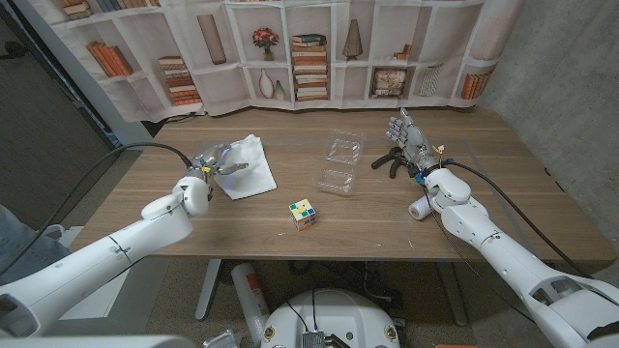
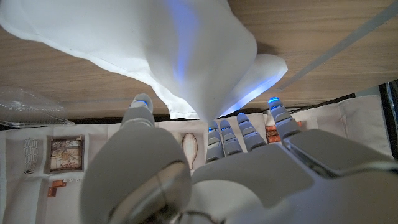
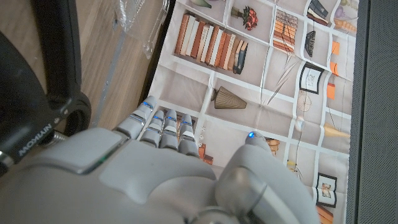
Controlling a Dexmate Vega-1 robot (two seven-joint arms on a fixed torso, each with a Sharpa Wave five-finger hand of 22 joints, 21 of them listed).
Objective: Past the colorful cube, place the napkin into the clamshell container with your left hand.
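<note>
The main risk we see is the napkin (image 1: 246, 166) slipping or dragging. Our left hand (image 1: 215, 165) sits at its left edge, and in the left wrist view the cloth hangs just ahead of the fingertips (image 2: 224, 134) in a loose fold, so a shallow pinch on one corner could let it slide free during the lift. A trailing corner could also sweep across the colorful cube (image 1: 303, 214), which stands on the table between the napkin and the near edge, slightly toward the clamshell container (image 1: 338, 162). We judge that a low carry would knock the cube or catch on the container's raised lid. The clear container is light and lies open, well apart from the napkin toward the table's middle, so a nudge from the cloth or our hand might shove it instead of filling it.

Our left fingers are spread slightly, reaching toward the napkin's edge; whether they pinch the cloth or only touch it, we cannot tell. The napkin lies partly on the table, bunched upward near the hand.

Our right hand (image 1: 408, 136) stands upright on the far right side of the table, fingers extended close side by side and holding nothing, next to a black device (image 1: 388, 161), well clear of the container
</note>
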